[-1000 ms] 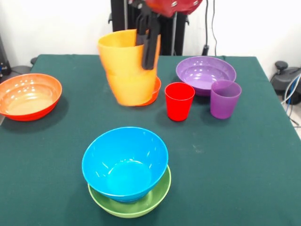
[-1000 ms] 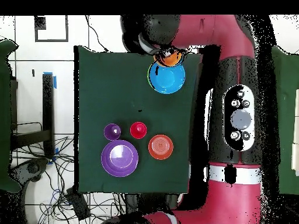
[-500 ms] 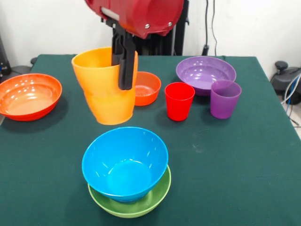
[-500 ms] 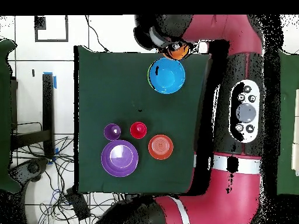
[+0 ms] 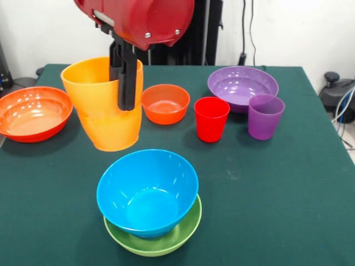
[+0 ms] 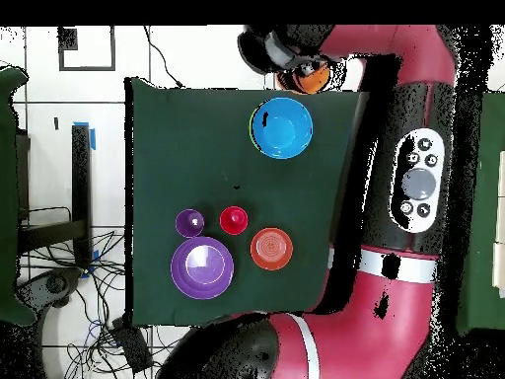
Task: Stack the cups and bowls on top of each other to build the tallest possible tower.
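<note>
My gripper (image 5: 126, 102) is shut on the rim of the orange cup (image 5: 102, 108), one finger inside the wall and one outside. The cup hangs slightly tilted above the table, left of and high above the light blue bowl (image 5: 147, 188). That bowl sits nested in the lime green bowl (image 5: 161, 244) at the front. In the overhead view the orange cup (image 6: 312, 79) peeks out from under the arm, just past the light blue bowl (image 6: 281, 127). The red cup (image 5: 211, 118) and purple cup (image 5: 265, 115) stand upright at the right.
A small orange bowl (image 5: 165, 102) sits mid-table behind the held cup. The wide purple bowl (image 5: 242, 84) is at the back right and the wide orange-red bowl (image 5: 34, 112) at the left edge. The red arm (image 6: 414, 178) runs along the table's side.
The gripper has carried the orange cup leftward and nearer in the front view, uncovering the small orange bowl. The other cups and bowls have stayed put.
</note>
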Robot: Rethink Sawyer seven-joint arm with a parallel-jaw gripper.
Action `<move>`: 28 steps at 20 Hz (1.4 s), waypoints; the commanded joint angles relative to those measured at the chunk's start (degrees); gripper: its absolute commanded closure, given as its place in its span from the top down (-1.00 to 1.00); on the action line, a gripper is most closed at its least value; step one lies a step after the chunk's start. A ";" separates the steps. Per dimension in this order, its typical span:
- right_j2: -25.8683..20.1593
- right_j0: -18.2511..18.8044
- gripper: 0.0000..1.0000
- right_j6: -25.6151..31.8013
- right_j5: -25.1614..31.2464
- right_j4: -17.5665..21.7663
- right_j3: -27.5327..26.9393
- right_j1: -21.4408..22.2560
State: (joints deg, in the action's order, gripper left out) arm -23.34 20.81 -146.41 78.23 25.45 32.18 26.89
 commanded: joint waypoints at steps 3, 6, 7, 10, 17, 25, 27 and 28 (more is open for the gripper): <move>-4.46 -2.46 -1.00 16.37 13.12 6.60 -11.84 -5.46; -4.71 -2.70 -1.00 15.97 13.92 7.00 -13.16 -6.09; -4.77 -2.84 -1.00 15.92 14.11 7.20 -13.59 -6.36; -5.13 -3.81 -1.00 15.20 15.01 8.52 -15.41 -7.36; -8.11 -5.06 -1.00 14.77 18.06 12.66 -19.76 -8.86; -17.03 -5.65 -1.00 11.97 21.55 21.76 -22.95 -9.48; -19.36 -5.47 -1.00 11.35 22.45 24.21 -23.14 -9.27; -20.12 -5.42 -1.00 11.04 22.75 25.03 -23.09 -9.16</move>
State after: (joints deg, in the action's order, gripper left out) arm -32.43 16.41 -145.86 92.04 40.25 10.05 18.17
